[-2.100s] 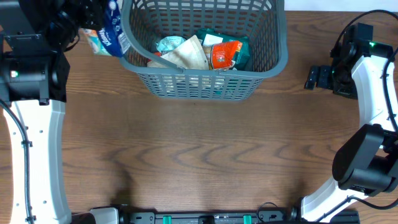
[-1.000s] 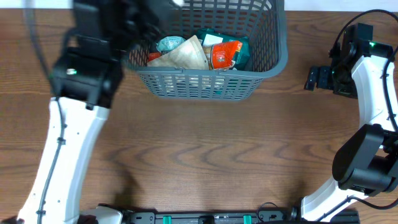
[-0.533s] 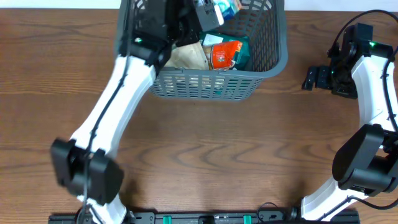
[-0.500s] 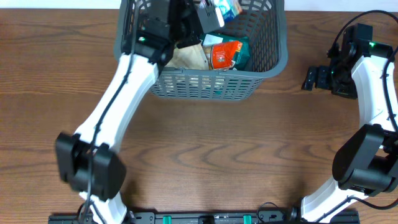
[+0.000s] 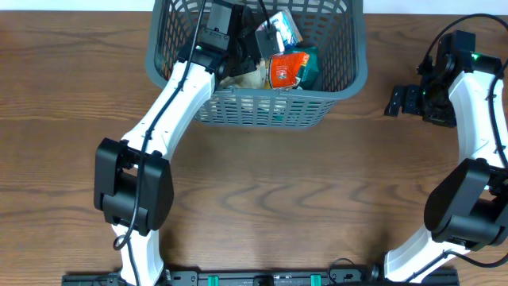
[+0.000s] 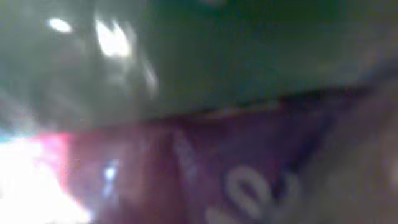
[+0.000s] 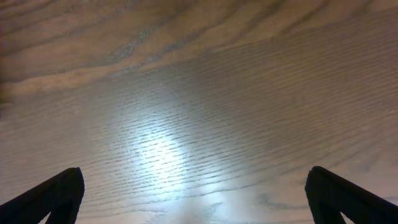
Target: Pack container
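- Left gripper (image 5: 258, 44) reaches down inside large dark grey slotted plastic basket (image 5: 262, 110). Blue-and-white packet (image 5: 280, 26) sits at its tip. Grip can't be told; wrist view is all blur.
- Orange packet (image 5: 287, 70) just beside it, in the basket.
- Basket sits at far edge of brown wooden table (image 5: 278, 199), near centre.
- Right gripper (image 7: 194, 196) has fingers spread wide, nothing between, low over table, well apart from basket.

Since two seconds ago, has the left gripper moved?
Yes. The left gripper has swung rightward, from outside the left wall of the container to above its inside.
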Motion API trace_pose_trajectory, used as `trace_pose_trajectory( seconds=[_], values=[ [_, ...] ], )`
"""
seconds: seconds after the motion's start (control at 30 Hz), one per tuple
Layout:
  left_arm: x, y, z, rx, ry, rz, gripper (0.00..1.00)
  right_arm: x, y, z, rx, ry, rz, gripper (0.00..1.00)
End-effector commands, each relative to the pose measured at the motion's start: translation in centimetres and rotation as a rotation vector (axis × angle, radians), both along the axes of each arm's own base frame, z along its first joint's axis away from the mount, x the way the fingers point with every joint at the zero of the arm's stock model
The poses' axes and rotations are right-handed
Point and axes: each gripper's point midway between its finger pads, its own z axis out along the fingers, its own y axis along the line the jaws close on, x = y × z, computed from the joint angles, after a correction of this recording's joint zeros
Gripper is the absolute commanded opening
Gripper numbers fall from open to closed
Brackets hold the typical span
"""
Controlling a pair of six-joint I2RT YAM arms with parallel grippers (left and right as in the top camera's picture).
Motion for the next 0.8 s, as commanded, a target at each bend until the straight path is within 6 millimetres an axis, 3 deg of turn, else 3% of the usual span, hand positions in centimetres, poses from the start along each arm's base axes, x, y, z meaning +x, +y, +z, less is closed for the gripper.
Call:
trace_pose_trajectory(
  seconds=[0.0,0.27,0.4,0.53,0.63,0.77],
  values=[
    [0.1,0.2,2.3,-0.022,-0.038,0.008,0.99,0.0,0.1,-0.3,0.007,0.003,0.002,0.99],
    [-0.1,0.4,3.9,-0.040,-0.061,0.018,0.99,0.1,0.1,-0.3,0.007,0.002,0.002,0.99],
    [-0.3,1.5,6.7,-0.090,-0.085,0.123,0.99,0.7,0.0,-0.2,0.000,-0.024,0.007,0.99],
    [-0.8,3.7,10.7,-0.183,-0.116,0.276,0.98,2.6,-0.5,0.7,-0.020,-0.109,0.009,0.99],
    [-1.8,6.0,14.1,-0.274,-0.132,0.371,0.99,4.9,0.0,2.9,0.014,-0.215,0.018,0.99],
    [-3.9,11.1,18.2,-0.398,-0.130,0.528,0.99,8.3,0.0,9.1,0.029,-0.401,-0.011,0.99]
  ],
)
